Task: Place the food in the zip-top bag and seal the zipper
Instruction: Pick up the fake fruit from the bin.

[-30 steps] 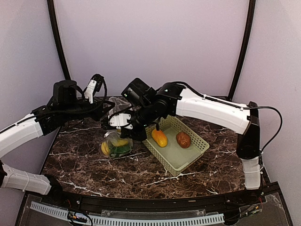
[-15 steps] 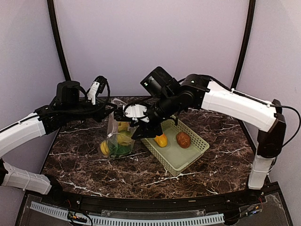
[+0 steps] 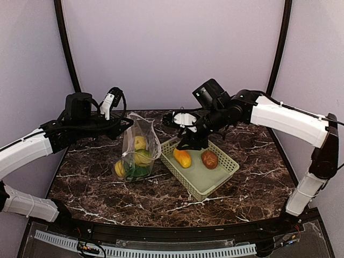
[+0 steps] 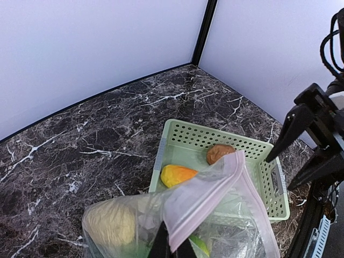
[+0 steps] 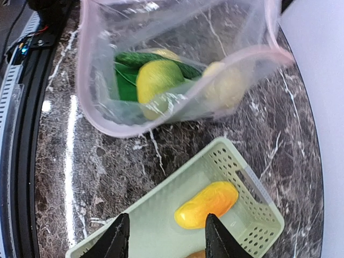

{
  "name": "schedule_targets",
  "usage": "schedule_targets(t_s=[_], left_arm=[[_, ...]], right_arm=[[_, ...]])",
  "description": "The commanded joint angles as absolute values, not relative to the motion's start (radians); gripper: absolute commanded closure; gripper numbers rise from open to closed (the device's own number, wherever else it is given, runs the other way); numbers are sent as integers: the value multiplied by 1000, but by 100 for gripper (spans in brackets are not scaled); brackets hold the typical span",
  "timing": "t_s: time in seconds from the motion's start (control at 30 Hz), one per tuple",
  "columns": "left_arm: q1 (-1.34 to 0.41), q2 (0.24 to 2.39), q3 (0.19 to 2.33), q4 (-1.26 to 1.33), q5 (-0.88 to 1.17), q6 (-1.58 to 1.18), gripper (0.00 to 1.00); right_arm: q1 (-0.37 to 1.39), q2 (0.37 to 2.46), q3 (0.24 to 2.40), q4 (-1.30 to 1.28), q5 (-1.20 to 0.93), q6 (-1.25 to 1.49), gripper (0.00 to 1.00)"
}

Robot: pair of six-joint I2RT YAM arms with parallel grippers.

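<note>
The clear zip-top bag [image 3: 138, 149] stands on the table, held up by its pinkish zipper strip [image 4: 207, 191] in my left gripper [image 4: 173, 248], which is shut on it. Inside are a yellow lemon [image 5: 155, 80], a beige round piece [image 4: 110, 223] and green pieces [image 5: 124, 81]. The orange piece [image 3: 182, 157] and brown potato [image 3: 209, 159] lie in the pale green basket [image 3: 217, 177]. My right gripper [image 5: 163, 236] is open and empty, hovering above the basket over the orange piece [image 5: 207, 204].
The basket stands right of the bag, its near corner close to the bag's side. Dark marble table, with purple walls behind and at both sides. A black rail runs along the front edge [image 3: 161, 236].
My right gripper has pulled back from the bag's mouth, moving right and up to above the basket. The bag stands as tall as before, with its mouth and contents now in clearer view. The left arm has hardly moved.
</note>
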State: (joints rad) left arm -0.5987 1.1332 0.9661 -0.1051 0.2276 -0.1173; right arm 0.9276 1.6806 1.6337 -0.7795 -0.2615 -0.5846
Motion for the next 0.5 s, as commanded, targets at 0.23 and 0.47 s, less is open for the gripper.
schedule_targets(t_s=[0.23,0.47], left_arm=[[-591,1126,986,-114,218,-105,99],[-590,1127,985,-115,212,-105,99]], right_arm=[[759,1838,1468,-651,-194,-237,40],[730,1987,1563,-686,-283,-158,22]])
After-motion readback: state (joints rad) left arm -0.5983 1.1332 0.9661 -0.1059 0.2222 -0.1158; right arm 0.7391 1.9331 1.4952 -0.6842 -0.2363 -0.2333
